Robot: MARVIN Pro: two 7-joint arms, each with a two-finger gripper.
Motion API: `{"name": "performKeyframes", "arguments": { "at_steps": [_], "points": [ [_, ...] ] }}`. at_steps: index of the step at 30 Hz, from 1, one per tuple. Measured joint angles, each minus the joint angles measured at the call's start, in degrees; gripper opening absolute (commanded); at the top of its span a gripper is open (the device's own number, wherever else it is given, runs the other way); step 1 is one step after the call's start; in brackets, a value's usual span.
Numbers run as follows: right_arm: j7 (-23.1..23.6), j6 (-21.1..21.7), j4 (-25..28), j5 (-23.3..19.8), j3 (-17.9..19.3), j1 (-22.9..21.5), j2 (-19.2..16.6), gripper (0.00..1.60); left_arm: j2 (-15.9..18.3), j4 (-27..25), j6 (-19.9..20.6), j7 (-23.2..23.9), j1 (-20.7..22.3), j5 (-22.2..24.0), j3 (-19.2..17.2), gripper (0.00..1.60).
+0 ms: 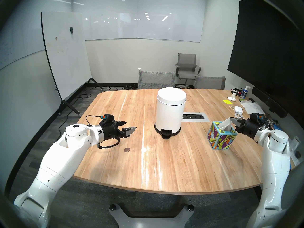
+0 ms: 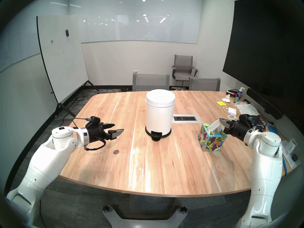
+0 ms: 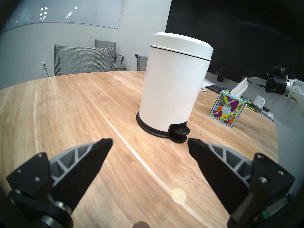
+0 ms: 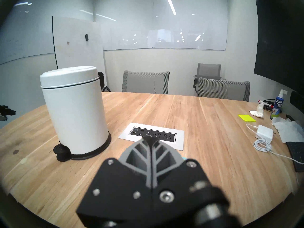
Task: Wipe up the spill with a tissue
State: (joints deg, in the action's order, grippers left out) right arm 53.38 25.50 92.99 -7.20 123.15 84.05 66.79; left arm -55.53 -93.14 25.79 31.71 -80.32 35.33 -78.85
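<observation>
right gripper (image 1: pixel 233 121), jaws pressed together on the top corner of the tissue (image 1: pixel 227 124) standing out of the tissue box (image 1: pixel 221 137) near the table's (image 1: pixel 164 170) right edge. left gripper (image 1: pixel 127 126) spread and empty, above the left part of the table. the spill (image 1: pixel 126 150), a small round puddle, lies near the front-left edge, well apart from the box. risks: the light box may lift with the sheet; the thin corner may tear or slip; the pedal bin (image 1: pixel 170 112) stands near the path across.
</observation>
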Motion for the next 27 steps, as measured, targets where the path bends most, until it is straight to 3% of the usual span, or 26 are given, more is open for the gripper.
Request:
{"name": "performKeyframes", "arguments": {
  "at_steps": [16, 27],
  "points": [
    [7.71, 3.61, 12.12, -3.44, 1.77, 1.31, -0.43, 0.0, 0.0, 0.05, 0.0, 0.0, 0.0, 0.0, 0.02, 1.6],
    [11.12, 8.42, 20.71, -5.18, 2.55, 3.4, 0.38, 0.0, 0.0, 0.07, 0.0, 0.0, 0.01, 0.0, 0.03, 1.6]
  ]
}}
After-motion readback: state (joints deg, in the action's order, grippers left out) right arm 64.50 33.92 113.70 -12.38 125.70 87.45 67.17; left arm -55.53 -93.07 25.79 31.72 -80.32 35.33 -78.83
